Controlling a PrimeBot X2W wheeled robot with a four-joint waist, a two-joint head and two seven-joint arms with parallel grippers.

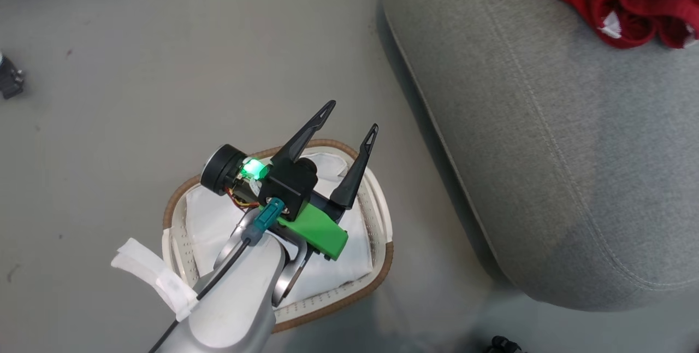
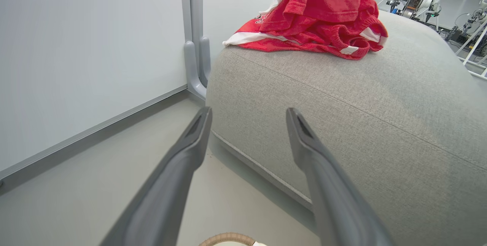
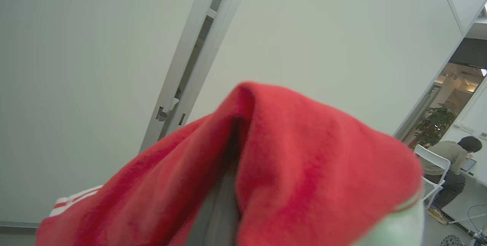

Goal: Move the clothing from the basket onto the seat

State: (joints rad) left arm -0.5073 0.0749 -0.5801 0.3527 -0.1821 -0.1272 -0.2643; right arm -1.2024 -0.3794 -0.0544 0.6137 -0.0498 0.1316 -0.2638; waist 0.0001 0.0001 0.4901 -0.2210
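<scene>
Left claw (image 1: 353,116) hangs released, its two dark fingers spread wide, just beside the seat (image 1: 546,123) and above the basket (image 1: 175,200). Right claw (image 3: 222,196) is clenched on a red piece of the clothing (image 3: 304,170), which drapes over its fingers and hides their tips.

The seat is a big grey cushion with rounded corners and a stitched seam along its edge. On top of the seat, toward its far end, the clothing lies in a rumpled heap of red with white stripes and trim. In the left wrist view one red piece rises from that heap, above the seat, and out past the top edge.

On the floor (image 1: 136,69), close against the seat's side, stands the oval basket with its brown rim. Inside it shows a glossy white liner (image 1: 218,216).
</scene>
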